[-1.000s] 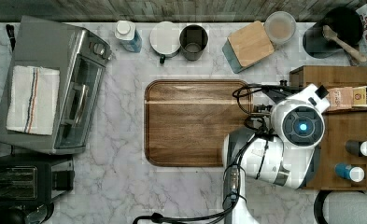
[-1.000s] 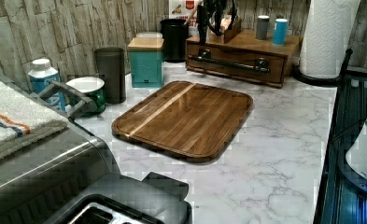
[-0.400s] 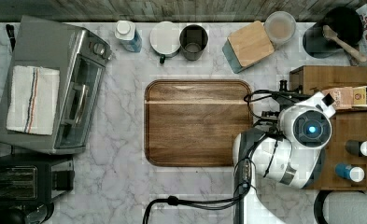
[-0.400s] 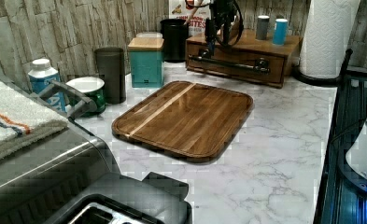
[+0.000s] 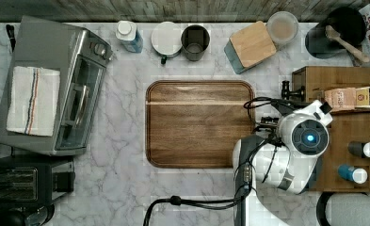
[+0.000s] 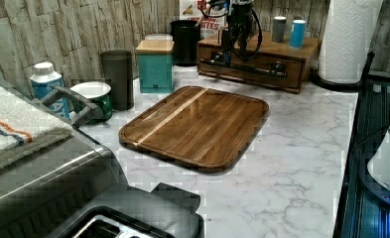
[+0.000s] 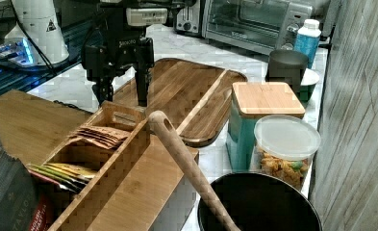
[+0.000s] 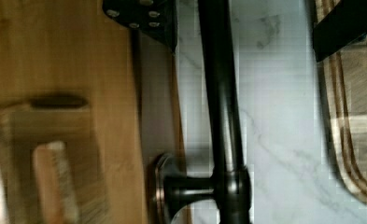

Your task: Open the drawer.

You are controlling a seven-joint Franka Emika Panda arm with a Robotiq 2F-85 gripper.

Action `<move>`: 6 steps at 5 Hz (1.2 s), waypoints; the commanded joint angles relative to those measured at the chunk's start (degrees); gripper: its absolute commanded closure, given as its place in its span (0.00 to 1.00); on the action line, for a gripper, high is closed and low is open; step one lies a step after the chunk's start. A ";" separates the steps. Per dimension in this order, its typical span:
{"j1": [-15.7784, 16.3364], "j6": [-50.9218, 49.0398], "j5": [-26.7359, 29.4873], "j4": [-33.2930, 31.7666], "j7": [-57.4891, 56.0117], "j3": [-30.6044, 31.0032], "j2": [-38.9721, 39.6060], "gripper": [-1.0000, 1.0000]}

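The drawer (image 6: 252, 69) was seen in the small wooden cabinet at the back of the bench (image 6: 292, 163), beyond the cutting board (image 6: 197, 126) in the left view, and it was shut. It was judged stiff and fairly light, likely to slide straight out on a steady pull, with little risk of breakage. The bar handle (image 6: 247, 68) was judged hard, smooth and perhaps slippery; the hold was best taken around the bar, near its middle, where it would twist least.

In the left view, the gripper (image 6: 227, 52) was shown down at the left part of the handle, though the gap between the fingers could not be made out there. In the right view, the fingers (image 7: 142, 82) were seen apart, pointing down just beyond the tea-bag box (image 7: 95, 159) on the cabinet top. In the wrist view, the bar was shown running between the two fingers, one by the drawer front, the other over the marble, neither touching it. The top view gave the arm's place at the cabinet's edge, with the handle mostly hidden beneath it.
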 commanded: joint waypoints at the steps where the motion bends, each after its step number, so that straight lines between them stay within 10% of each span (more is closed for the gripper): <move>1: -0.72 5.52 -2.73 1.90 -0.97 -0.70 3.95 0.00; 6: 0.63 8.62 1.92 -1.18 -2.51 1.34 7.19 0.00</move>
